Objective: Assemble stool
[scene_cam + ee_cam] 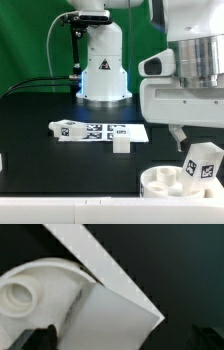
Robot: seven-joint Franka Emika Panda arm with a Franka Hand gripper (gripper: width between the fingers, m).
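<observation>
Seat: round white disc point(160, 186) of the stool, lying on the black counter point(40, 110) at the 5 o'clock corner of the exterior view
Socket: a round hole point(24, 292) in the seat shows in the wrist view, just beside the leg that is under the camera
Tagged leg: chunky white leg point(203, 164) with black-and-white tags, tilted at the seat's 2 o'clock side; I cannot tell whether it sits in a socket
Loose leg: short white leg point(121, 143) on the counter, just beside the marker board point(98, 130), at its 5 o'clock corner
End effector: point(120, 335) right above the tagged leg; its two dark fingers point(38, 336) stand spread wide with the leg's flat face between them, one finger plainly clear of it, so it grips nothing
Arm: big white arm point(185, 75) fills the 3 o'clock side of the exterior view
Robot base: point(102, 70) at 12 o'clock, behind the marker board
</observation>
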